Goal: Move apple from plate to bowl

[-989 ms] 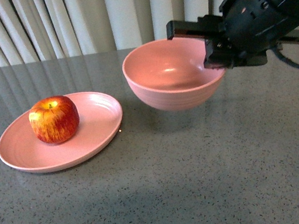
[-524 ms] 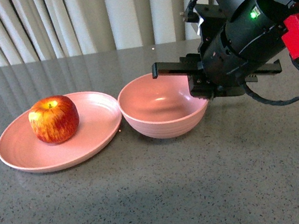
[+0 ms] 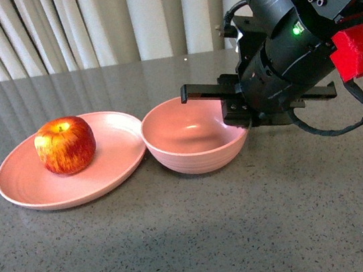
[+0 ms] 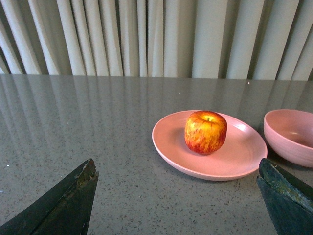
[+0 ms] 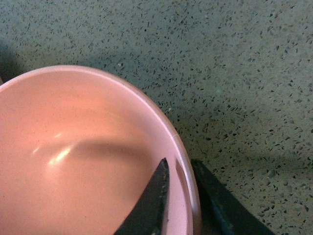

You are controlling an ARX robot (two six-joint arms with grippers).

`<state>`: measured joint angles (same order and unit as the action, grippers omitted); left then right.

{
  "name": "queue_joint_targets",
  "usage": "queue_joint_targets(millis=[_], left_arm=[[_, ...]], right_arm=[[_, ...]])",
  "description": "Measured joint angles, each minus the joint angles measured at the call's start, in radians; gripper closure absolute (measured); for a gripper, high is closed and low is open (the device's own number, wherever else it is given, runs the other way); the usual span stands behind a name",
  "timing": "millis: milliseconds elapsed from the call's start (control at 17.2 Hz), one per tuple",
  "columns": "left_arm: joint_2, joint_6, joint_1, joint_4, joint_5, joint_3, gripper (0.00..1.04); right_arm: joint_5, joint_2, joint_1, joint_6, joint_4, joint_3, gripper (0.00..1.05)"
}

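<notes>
The right gripper's (image 5: 188, 198) fingers (image 5: 155, 196) pinch the bowl (image 3: 198, 155) rim, one inside, one outside; its arm (image 3: 289, 33) slopes up behind them; past the bowl's opposite side, the apple (image 3: 65, 145) sits on the plate (image 3: 108, 170); the left gripper (image 4: 177, 165) gapes wide, apple ahead.

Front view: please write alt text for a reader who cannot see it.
The right arm has its jaws astride the right rim of a pink bowl on a grey table. Close on the bowl's left, a red apple sits on a pink plate.
</notes>
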<state>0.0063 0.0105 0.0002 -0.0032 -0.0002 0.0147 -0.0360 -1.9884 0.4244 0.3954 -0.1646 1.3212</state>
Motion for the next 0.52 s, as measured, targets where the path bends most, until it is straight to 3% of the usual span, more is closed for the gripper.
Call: queue_joint_targets(millis=[407,524], left_arm=[[0.0,0.0,0.0,0.0,0.0,0.0,0.07],[0.0,0.0,0.0,0.0,0.0,0.0,0.07]], right_arm=[[0.057,0.104,-0.014,0.01,0.015,-0.044,0.22],[0.071,0.158,-0.022,0.019,0.033,-0.063,0.11]])
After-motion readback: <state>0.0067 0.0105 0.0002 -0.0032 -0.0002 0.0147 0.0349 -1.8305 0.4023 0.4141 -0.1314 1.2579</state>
